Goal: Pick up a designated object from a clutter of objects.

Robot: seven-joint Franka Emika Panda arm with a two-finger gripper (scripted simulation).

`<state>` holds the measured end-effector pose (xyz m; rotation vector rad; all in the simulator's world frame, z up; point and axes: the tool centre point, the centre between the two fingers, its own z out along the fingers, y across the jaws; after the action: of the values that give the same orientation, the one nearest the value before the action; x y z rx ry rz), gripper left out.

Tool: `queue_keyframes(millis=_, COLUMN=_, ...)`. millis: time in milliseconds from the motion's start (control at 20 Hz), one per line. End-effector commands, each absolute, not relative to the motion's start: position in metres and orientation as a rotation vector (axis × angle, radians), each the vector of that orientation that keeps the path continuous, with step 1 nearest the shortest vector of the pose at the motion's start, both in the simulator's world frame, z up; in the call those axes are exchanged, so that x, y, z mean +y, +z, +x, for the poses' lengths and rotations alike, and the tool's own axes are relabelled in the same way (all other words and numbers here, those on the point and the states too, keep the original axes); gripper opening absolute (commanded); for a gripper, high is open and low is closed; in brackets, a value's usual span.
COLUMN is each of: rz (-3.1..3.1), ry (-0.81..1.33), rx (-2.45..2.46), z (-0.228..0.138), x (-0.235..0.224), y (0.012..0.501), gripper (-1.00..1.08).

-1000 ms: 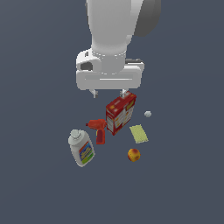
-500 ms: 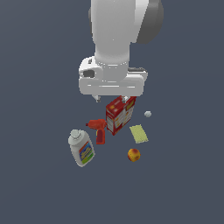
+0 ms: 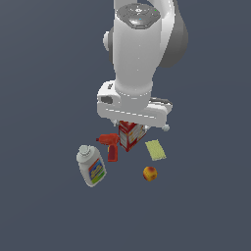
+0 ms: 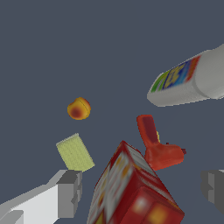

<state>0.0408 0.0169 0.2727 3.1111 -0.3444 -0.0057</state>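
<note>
- Fruit-like ball (image 4: 79, 108): small, yellow-orange with a red patch; lies alone on the bench (image 3: 44, 206), well clear of the hand (image 4: 140, 192) and beyond the sponge as seen from it.
- Hand: released, its two fingers (image 4: 70, 192) spread wide and grasping nothing; it hangs directly above the red cracker box (image 4: 131, 188), not above the target.
- Clutter near the hand: flat yellow sponge (image 4: 75, 152) just beside the box; red drill (image 4: 157, 146) on the box's other side; white labelled bottle (image 4: 192, 81) beyond the drill.
- Step in hand (judged): travel to the ball before descending.
- Doing it well: keep height until clear of the tall box; centre the open fingers over the ball; descend straight, so that neither finger clips the sponge; close only once the ball sits between the pads, since a round body may roll.
</note>
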Motion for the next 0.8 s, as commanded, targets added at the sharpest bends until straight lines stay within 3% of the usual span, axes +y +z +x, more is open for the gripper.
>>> queue_keyframes(millis=0, rz=3.102, ry=-0.005, rx=-0.434, z=0.049, x=0.023, y=0.262, gripper=1.00)
queue_keyframes(millis=750, rz=2.990, ry=-0.003, rx=-0.956, z=0.089, x=0.060, y=0.190, gripper=1.00)
